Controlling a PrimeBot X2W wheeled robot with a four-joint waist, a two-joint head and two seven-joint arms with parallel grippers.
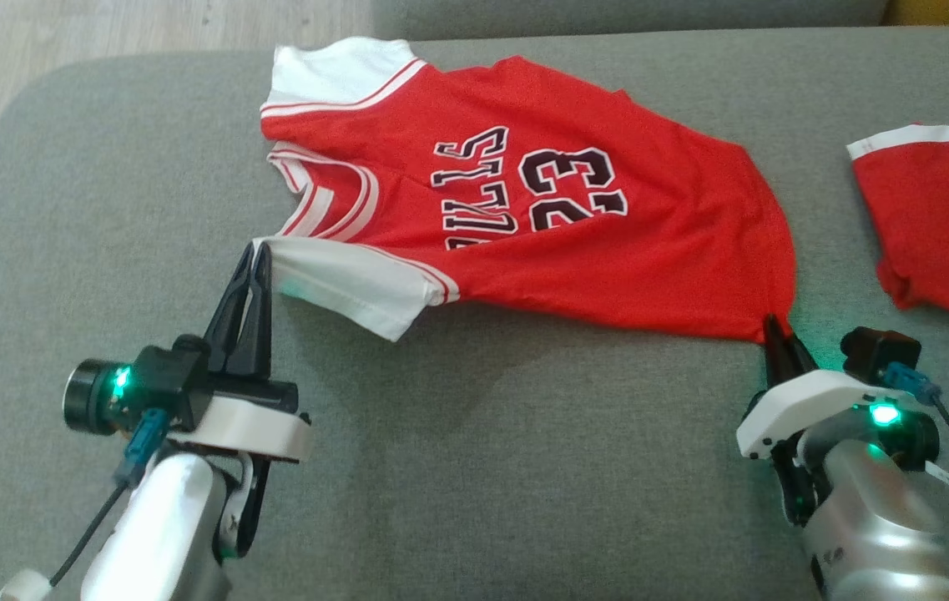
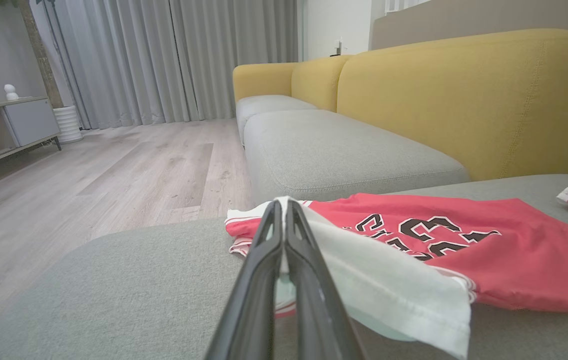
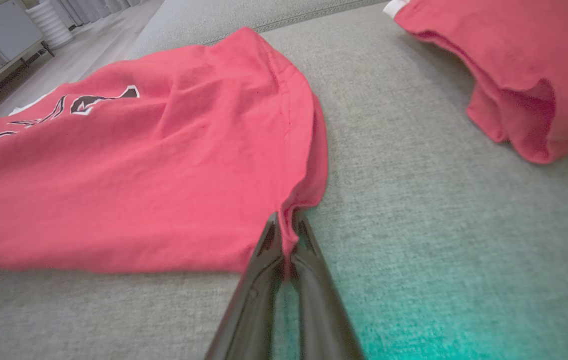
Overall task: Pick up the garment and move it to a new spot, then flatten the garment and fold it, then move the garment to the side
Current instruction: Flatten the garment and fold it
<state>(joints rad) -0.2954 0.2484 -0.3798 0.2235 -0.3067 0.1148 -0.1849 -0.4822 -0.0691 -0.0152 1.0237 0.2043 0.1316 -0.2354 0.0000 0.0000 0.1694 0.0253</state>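
Jersey (image 1: 574, 242), red with white sleeves and dark lettering, is laid sideways across a grey sofa seat (image 1: 482, 467), collar toward the robot's left and hem toward its right. The left tool (image 1: 260, 250) is closed on the tip of the near white sleeve (image 1: 357, 288), the cloth being pinched between its two dark fingers (image 2: 306, 280). The right tool (image 1: 773, 324) is closed on the near hem corner (image 3: 311, 180), where a small fold of red cloth is clamped at the very tip of the tool. A second red garment (image 1: 933, 225) is lying apart to the right on the same seat. The jersey is mostly spread, though soft creases are seen across the chest. The step in hand is judged to be the lift of the near edge, either for carrying or for smoothing and folding. It is best done with both tools raised together at equal height, so that the edge between them is kept lightly taut. Outward pull should be kept gentle, since each hold is only a narrow pinch from which cloth could be slipped. The right side should be kept away from the second garment so that it is not dragged along.
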